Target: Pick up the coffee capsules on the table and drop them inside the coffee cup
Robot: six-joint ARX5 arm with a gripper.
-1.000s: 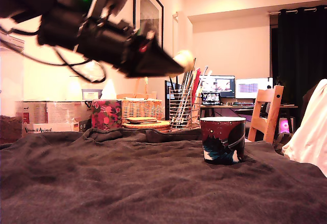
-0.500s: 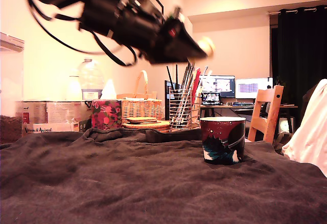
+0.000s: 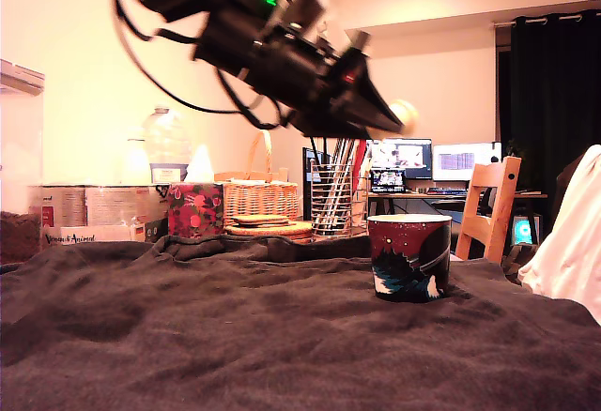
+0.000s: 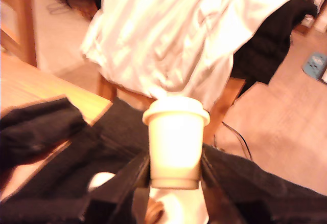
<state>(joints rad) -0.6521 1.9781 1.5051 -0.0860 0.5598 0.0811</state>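
The tool (image 3: 392, 116) is raised in the air above the cup (image 3: 408, 256) and slightly toward the exterior view's left of it. It is clenched on the cream-white capsule (image 4: 175, 144); the wrist view shows both fingers (image 4: 125, 180) pressing the capsule's sides, flanged rim pointing away from the camera. The cup stands upright on the dark cloth of the worktop (image 3: 235, 336). A brown shape below the held capsule in the wrist view may be the cup's interior; blur prevents confirmation.
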